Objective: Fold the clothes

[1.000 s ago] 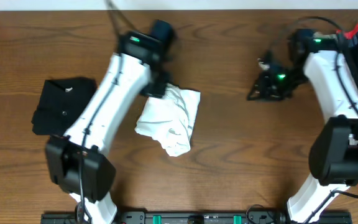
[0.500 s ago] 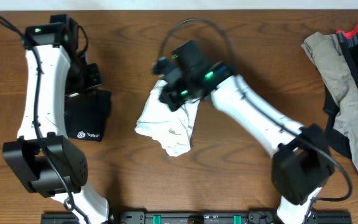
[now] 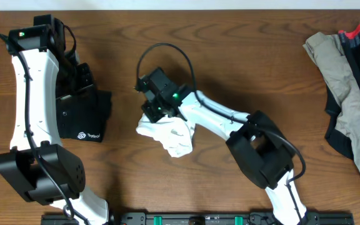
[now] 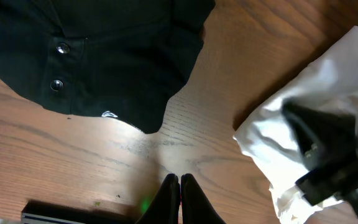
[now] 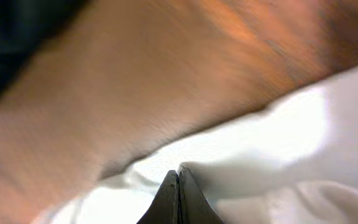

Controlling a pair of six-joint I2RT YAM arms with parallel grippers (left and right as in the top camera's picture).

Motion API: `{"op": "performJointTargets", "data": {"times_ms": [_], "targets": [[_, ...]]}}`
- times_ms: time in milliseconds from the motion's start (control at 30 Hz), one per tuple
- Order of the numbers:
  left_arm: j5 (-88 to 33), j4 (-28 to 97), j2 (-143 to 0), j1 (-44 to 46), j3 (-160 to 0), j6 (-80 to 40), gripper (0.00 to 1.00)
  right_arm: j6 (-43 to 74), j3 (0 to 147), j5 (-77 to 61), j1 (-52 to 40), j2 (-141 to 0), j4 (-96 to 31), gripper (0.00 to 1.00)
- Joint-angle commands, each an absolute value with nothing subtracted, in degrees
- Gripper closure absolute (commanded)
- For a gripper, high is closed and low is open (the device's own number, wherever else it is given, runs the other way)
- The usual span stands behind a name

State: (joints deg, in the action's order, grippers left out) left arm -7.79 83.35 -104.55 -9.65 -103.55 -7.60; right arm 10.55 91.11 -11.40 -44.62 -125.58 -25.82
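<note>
White T-shirt (image 3: 177,140), crumpled heap — left end effector (image 4: 179,180), right end effector (image 5: 178,174) both closed.

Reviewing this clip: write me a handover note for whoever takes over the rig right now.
Left end effector: shut, empty, over bare table near the black garment.
Right end effector: shut at the edge of the white T-shirt; unclear whether it pinches cloth.
Done: black garment looks folded, left side.
Left to do: white T-shirt lies crumpled mid-table; khaki, black and red pile at the right edge is unfolded.
</note>
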Motion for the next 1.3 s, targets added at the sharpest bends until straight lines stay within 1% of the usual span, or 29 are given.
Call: {"op": "performJointTargets", "data": {"times_ms": [0,167,267,400,533,667,733,800,900,967,1133,1200,1267], "targets": [[-8.40,83.07,-103.61,-9.96,-104.12,-7.07,0.94,12.40,91.77,-2.07,-39.81,-120.51,-28.60,0.99],[-8.38,82.67,-103.61,-9.96,-104.12,-7.07,0.94,12.43,91.77,11.68,-32.51,-114.89,-38.33,0.99],[-8.38,82.85,-103.61,-9.96,-104.12,-7.07,0.94,12.38,91.77,13.08,-28.51,-113.45,-42.52,0.99],[-9.10,82.91,-103.61,-9.89,-104.12,-5.80,0.94,10.11,91.77,4.62,-25.32,-111.68,-46.78,0.99],[-15.07,82.85,-103.61,-9.74,-104.12,-2.20,0.92,7.18,91.77,-4.54,-24.80,-110.48,-50.02,0.99],[-20.29,82.63,-103.61,-8.80,-104.12,1.91,0.83,5.06,91.70,-14.52,-26.26,-110.76,-50.83,0.96],[-23.75,82.00,-103.61,-7.81,-104.09,4.51,0.76,4.49,91.55,-17.43,-27.51,-111.26,-51.07,0.94],[-24.86,81.73,-103.61,-6.63,-104.09,5.43,0.73,3.97,91.20,-14.61,-28.73,-111.92,-52.95,0.96],[-24.84,81.80,-103.61,-5.28,-104.12,5.61,0.73,4.49,89.47,-2.63,-29.65,-113.12,-56.99,0.99],[-24.82,81.80,-103.61,-4.84,-104.12,6.07,0.73,4.64,87.48,2.35,-29.26,-113.27,-60.34,0.99],[-24.88,82.54,-103.61,-4.67,-104.09,6.22,0.73,4.64,87.31,3.64,-26.85,-112.53,-76.47,0.98],[-24.97,82.48,-103.61,-4.32,-104.09,6.22,0.73,4.67,87.31,3.57,-26.57,-111.04,-79.07,0.99],[-25.10,82.30,-103.61,-3.46,-104.09,6.22,0.72,4.64,87.31,3.60,-26.59,-108.88,-78.98,0.99]]}}
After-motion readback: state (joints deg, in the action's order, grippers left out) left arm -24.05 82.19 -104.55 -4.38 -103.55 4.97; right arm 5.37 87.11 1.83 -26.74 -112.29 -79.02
